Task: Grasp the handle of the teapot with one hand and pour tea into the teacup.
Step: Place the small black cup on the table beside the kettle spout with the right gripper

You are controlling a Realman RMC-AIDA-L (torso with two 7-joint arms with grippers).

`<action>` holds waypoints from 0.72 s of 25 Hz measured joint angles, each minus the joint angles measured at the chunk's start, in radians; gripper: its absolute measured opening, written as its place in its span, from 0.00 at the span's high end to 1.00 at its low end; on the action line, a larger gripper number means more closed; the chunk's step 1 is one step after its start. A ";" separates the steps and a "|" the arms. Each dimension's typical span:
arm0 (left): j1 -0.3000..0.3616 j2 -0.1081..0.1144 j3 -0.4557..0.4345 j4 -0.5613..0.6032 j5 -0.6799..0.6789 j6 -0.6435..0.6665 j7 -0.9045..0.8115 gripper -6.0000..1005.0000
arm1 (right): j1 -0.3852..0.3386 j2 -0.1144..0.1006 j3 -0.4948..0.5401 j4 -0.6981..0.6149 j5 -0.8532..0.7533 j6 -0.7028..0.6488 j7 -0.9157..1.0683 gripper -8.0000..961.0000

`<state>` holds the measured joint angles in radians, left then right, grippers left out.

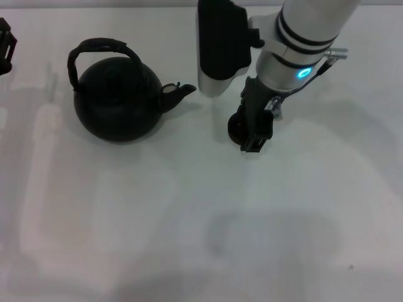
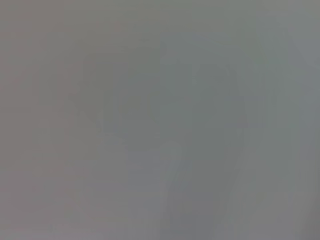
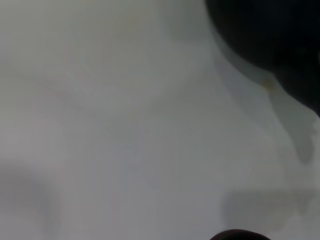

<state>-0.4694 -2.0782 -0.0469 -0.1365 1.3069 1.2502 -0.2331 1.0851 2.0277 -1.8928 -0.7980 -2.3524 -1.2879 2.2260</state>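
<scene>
The black round-bellied teapot [image 1: 116, 104] stands at the left of the white table, its short spout [image 1: 179, 91] pointing right. Its dark arched handle [image 1: 101, 45] rises over the lid, with nothing on it. The tiny black teacup [image 1: 235, 129] sits right of the spout, partly hidden by my right gripper [image 1: 255, 135], which reaches down right beside it; I cannot tell whether they touch. In the right wrist view a dark mass, likely the teapot [image 3: 270, 35], shows in one corner and a dark rim, likely the teacup [image 3: 240, 235], at the edge. My left gripper [image 1: 4, 44] sits at the far left edge, apart from the teapot.
The white table [image 1: 201, 239] stretches bare in front of the teapot and cup. The right arm's white and black links [image 1: 296, 38] hang over the back middle. The left wrist view shows only a blurred grey surface.
</scene>
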 joint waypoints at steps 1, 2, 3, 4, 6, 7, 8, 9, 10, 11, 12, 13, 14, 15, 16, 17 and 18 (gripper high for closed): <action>0.000 0.000 0.000 0.000 0.000 0.000 0.000 0.26 | 0.000 0.000 -0.007 -0.004 0.011 -0.001 0.000 0.23; 0.000 0.000 -0.001 -0.001 0.000 0.000 0.000 0.26 | 0.000 0.000 -0.011 -0.006 0.018 -0.002 0.000 0.23; 0.000 0.000 -0.001 -0.001 0.000 0.000 0.000 0.26 | -0.001 0.000 -0.015 -0.006 0.025 -0.002 0.000 0.23; 0.001 0.000 -0.001 -0.002 0.000 0.000 0.000 0.26 | -0.003 0.000 -0.019 -0.007 0.032 -0.002 0.000 0.23; 0.002 -0.001 -0.001 -0.002 0.000 0.000 0.000 0.26 | -0.009 0.000 -0.033 -0.010 0.043 -0.001 -0.001 0.23; 0.002 -0.001 -0.001 -0.002 0.000 0.000 0.000 0.26 | -0.013 0.000 -0.042 -0.012 0.047 0.005 -0.001 0.22; 0.003 -0.001 -0.001 -0.003 0.000 0.000 0.000 0.26 | -0.018 0.000 -0.053 -0.012 0.051 0.010 -0.001 0.22; 0.003 -0.002 -0.001 -0.004 0.000 0.000 0.000 0.26 | -0.022 0.000 -0.063 -0.012 0.056 0.018 -0.001 0.22; 0.003 -0.002 -0.001 -0.005 0.000 0.000 0.000 0.26 | -0.027 0.000 -0.072 -0.012 0.060 0.025 -0.001 0.22; 0.004 -0.002 -0.001 -0.006 0.000 0.000 0.000 0.26 | -0.030 0.000 -0.077 -0.012 0.062 0.029 -0.001 0.22; 0.004 -0.002 -0.001 -0.006 0.000 0.000 0.000 0.26 | -0.035 0.000 -0.084 -0.012 0.065 0.035 0.000 0.22; 0.005 -0.002 -0.001 -0.006 0.000 0.000 0.000 0.26 | -0.037 0.000 -0.088 -0.013 0.067 0.039 -0.001 0.22; 0.006 -0.002 -0.001 -0.006 0.000 0.000 0.000 0.26 | -0.040 0.000 -0.090 -0.013 0.067 0.042 0.000 0.22; 0.006 -0.002 -0.001 -0.007 0.000 0.000 0.000 0.26 | -0.042 0.000 -0.090 -0.013 0.067 0.044 0.000 0.22; 0.006 -0.002 -0.001 -0.007 0.000 0.000 0.000 0.26 | -0.045 0.000 -0.091 -0.013 0.067 0.046 0.000 0.22; 0.006 -0.002 -0.001 -0.007 0.000 0.000 0.000 0.26 | -0.047 0.000 -0.092 -0.012 0.067 0.047 0.000 0.22; 0.006 -0.002 -0.001 -0.008 0.000 0.000 0.000 0.26 | -0.048 0.000 -0.093 -0.012 0.067 0.047 0.000 0.22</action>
<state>-0.4630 -2.0801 -0.0475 -0.1443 1.3069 1.2501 -0.2332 1.0370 2.0279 -1.9859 -0.8099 -2.2856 -1.2404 2.2257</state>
